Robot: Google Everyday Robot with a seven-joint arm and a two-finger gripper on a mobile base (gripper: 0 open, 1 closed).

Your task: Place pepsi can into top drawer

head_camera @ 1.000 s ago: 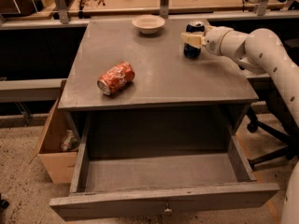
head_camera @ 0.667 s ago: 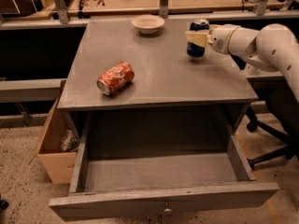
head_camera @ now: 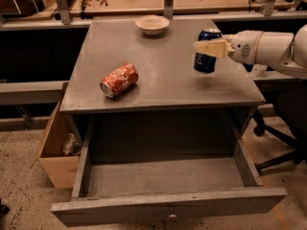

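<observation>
Claw (head_camera: pixel 205 49) pinching small dark blue pepsi can (head_camera: pixel 206 63), upright over right side of grey tabletop (head_camera: pixel 163 78); wide grey wooden top drawer (head_camera: pixel 163 178) open below.

No readable lettering anywhere, blue can (head_camera: pixel 205 64) with indistinct pale marks, gripped by claw (head_camera: pixel 204 49) above right side of tabletop (head_camera: pixel 168 87), red dented can (head_camera: pixel 119 80) bearing illegible white markings

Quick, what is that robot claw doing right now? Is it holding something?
Gripper: closed on the pepsi can, holding it upright over the right side of the tabletop.
</observation>
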